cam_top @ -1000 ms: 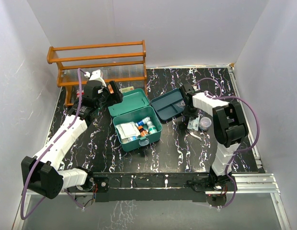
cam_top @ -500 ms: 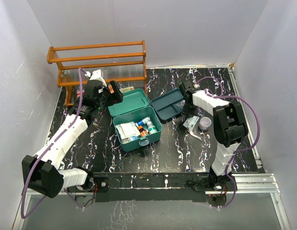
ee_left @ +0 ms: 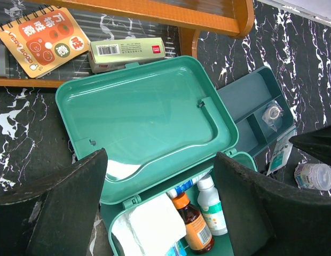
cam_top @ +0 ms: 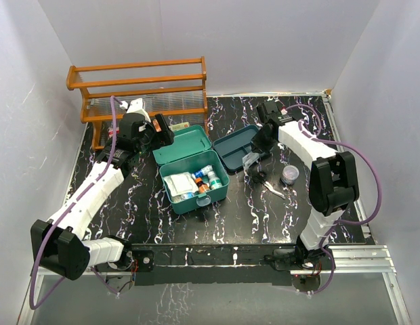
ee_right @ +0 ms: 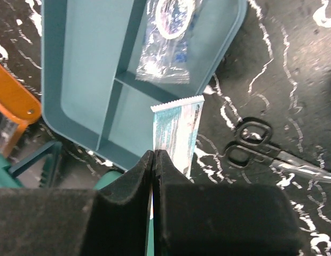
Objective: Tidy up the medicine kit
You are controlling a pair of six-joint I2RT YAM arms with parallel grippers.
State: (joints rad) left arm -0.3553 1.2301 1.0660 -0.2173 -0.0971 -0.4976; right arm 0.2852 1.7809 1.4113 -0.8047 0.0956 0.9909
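The teal-green medicine kit stands open with its lid laid back. Inside are a white gauze pack, a brown bottle with an orange cap and a white bottle. My left gripper is open and empty, hovering high by the lid's back left side. My right gripper is shut on a white-and-blue sachet. It holds the sachet above the table at the near right edge of the blue three-compartment tray.
The wooden rack stands at the back left, with a spiral notebook and a slim box under it. The tray holds a clear packet with a tape roll. Scissors and a small round container lie right of the kit.
My right gripper has lifted the sachet off the table and carried it left toward the tray and kit. The left arm has not moved.
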